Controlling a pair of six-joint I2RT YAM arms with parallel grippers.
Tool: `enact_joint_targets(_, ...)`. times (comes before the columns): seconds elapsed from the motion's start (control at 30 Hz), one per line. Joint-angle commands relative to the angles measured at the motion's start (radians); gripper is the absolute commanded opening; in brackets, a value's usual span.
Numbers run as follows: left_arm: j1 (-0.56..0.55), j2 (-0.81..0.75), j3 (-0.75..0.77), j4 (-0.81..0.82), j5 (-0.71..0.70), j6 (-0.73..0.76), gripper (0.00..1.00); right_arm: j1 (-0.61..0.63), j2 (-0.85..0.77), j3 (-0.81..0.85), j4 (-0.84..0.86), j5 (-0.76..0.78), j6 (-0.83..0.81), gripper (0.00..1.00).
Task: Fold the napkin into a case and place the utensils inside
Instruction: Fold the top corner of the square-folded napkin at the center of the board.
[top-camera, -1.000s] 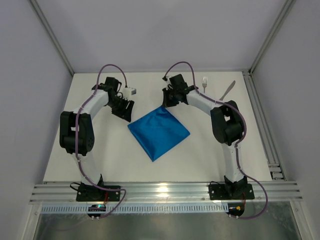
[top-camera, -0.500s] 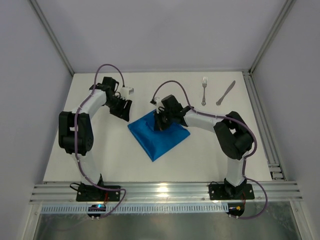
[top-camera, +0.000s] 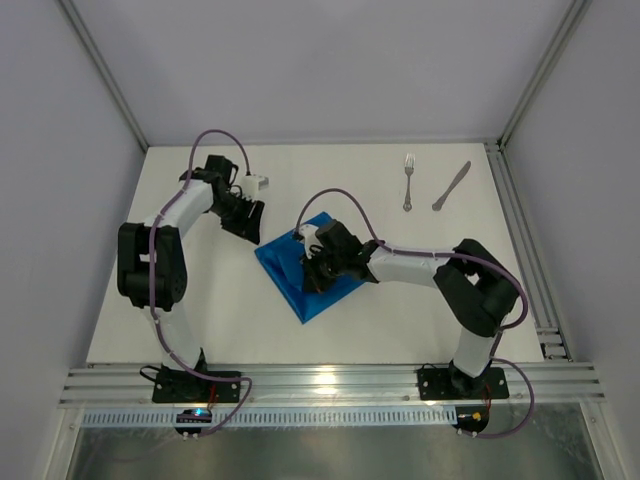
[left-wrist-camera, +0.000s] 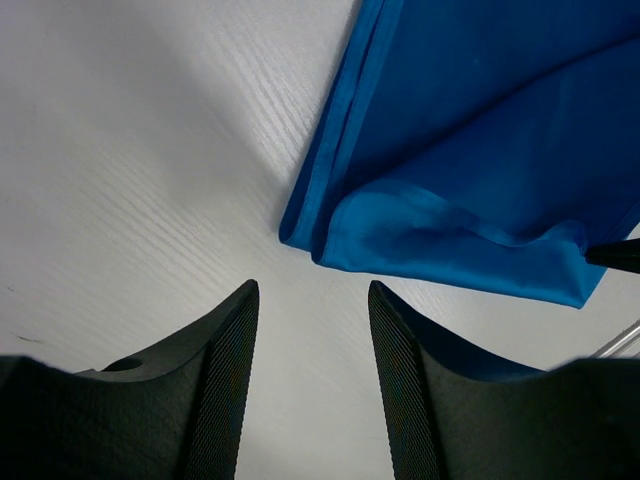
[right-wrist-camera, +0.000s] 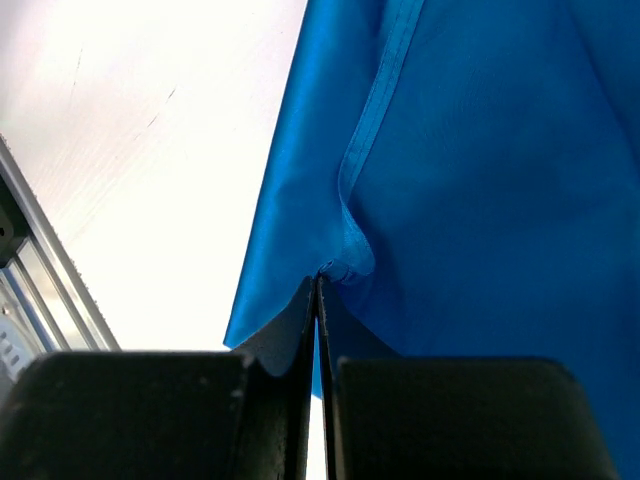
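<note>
The bright blue napkin (top-camera: 283, 268) lies at the table's centre with its far corner folded over toward the front left. My right gripper (top-camera: 312, 275) sits over it, shut on a pinched bit of the napkin's hem (right-wrist-camera: 350, 268); the cloth (right-wrist-camera: 480, 180) hangs from the right gripper's (right-wrist-camera: 318, 280) tips. My left gripper (top-camera: 250, 225) hovers just off the napkin's left corner (left-wrist-camera: 300, 235), and in its own view the left gripper (left-wrist-camera: 312, 290) is open over bare table. The fork (top-camera: 408, 182) and knife (top-camera: 451, 187) lie side by side at the far right.
An aluminium rail (top-camera: 320, 380) runs along the near edge by the arm bases. A slotted frame strip (top-camera: 528, 260) borders the right side. White walls close in the back and sides.
My right arm has swept from the napkin's far corner toward the front left, carrying that corner over the cloth. The left gripper has barely moved.
</note>
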Motion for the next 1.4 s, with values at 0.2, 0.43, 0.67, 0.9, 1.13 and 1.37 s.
enact_joint_targets(0.2,-0.022,-0.016,-0.045,0.023,0.011,0.001,0.46,0.079,-0.076,-0.051,0.058,0.019,0.040,0.04)
enact_joint_targets(0.43,-0.036,-0.008,-0.075,0.058,-0.035,0.009,0.43,0.102,-0.094,-0.070,0.095,0.042,0.066,0.04)
enact_joint_targets(0.67,-0.037,0.024,-0.073,0.100,-0.073,-0.002,0.38,0.150,-0.088,-0.053,0.099,0.081,0.100,0.04)
enact_joint_targets(0.9,-0.040,0.071,-0.075,0.126,-0.111,-0.005,0.32,0.173,-0.070,-0.059,0.127,0.094,0.135,0.04)
enact_joint_targets(1.13,-0.040,0.088,-0.078,0.146,-0.121,-0.014,0.31,0.187,-0.053,-0.043,0.157,0.096,0.160,0.04)
enact_joint_targets(1.37,-0.040,0.056,-0.067,0.123,-0.076,-0.014,0.36,0.190,-0.019,-0.036,0.170,0.079,0.179,0.18)
